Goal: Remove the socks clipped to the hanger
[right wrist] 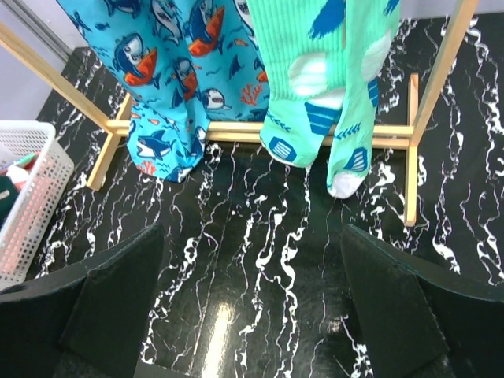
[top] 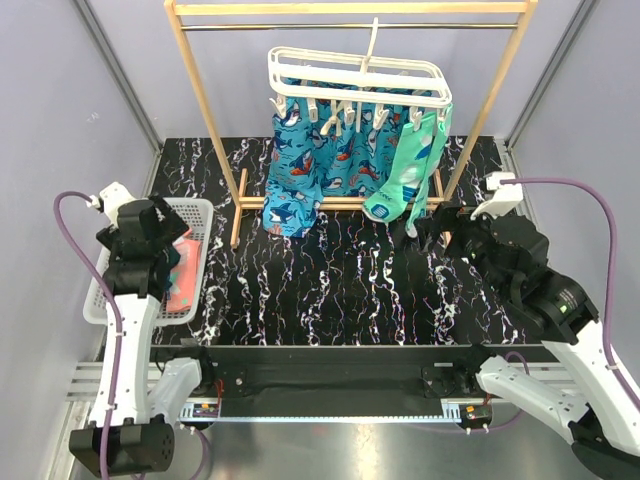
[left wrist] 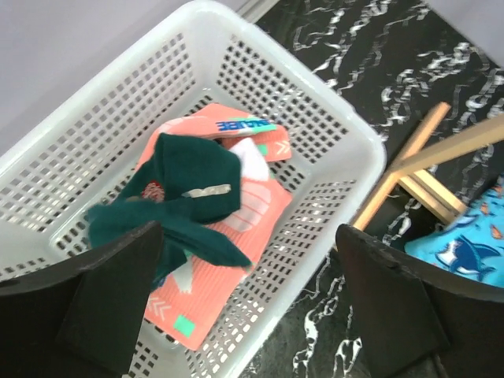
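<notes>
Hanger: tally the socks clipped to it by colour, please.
Blue shark-print socks: 2
Mint-green socks: 2
Total on the hanger: 4

Dark teal sock (left wrist: 189, 181) atop coral-pink sock (left wrist: 264, 209) in white mesh basket (left wrist: 307, 134), beneath wide-open left gripper (left wrist: 250, 260)
</notes>
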`<state>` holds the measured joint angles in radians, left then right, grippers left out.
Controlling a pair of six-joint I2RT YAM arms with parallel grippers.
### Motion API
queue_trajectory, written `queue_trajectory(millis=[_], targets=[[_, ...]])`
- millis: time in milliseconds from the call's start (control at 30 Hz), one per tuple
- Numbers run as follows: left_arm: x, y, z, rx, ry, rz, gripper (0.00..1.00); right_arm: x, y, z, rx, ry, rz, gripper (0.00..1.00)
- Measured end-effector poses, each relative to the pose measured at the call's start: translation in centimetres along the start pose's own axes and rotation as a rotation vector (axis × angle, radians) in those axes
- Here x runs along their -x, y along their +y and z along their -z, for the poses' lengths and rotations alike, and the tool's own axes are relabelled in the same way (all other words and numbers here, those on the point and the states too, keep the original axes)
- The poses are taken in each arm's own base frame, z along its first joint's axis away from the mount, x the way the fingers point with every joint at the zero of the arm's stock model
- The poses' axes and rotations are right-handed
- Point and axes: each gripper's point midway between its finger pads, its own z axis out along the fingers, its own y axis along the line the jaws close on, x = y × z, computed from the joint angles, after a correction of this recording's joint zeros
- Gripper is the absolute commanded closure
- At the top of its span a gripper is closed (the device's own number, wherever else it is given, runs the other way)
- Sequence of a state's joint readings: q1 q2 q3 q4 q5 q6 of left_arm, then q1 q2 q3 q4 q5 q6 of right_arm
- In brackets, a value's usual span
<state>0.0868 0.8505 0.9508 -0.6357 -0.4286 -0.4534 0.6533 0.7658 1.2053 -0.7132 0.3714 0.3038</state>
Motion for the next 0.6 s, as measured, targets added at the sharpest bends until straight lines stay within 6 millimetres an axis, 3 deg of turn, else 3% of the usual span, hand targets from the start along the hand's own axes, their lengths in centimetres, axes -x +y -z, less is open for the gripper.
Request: queue_trajectory(millis=[167,333,600], targets=[[-0.2,-2.5,1.4,-0.173,0.019,-0.009,0.01,-2.2,-0.4,-0.8,-0.018,0.047,0.001,0.0],[-1.5,-5.3,2.5,-0.354,0.082,-0.018,0.01,-4.6,-0.8,-1.9,-0.043,0.107,0.001,0.0],[-8.0,-11.0,7.0,-0.826,0.312,-0.072,0.01,-6.8,-0.8,-4.3,-0.062,0.116,-0.003,0.0]])
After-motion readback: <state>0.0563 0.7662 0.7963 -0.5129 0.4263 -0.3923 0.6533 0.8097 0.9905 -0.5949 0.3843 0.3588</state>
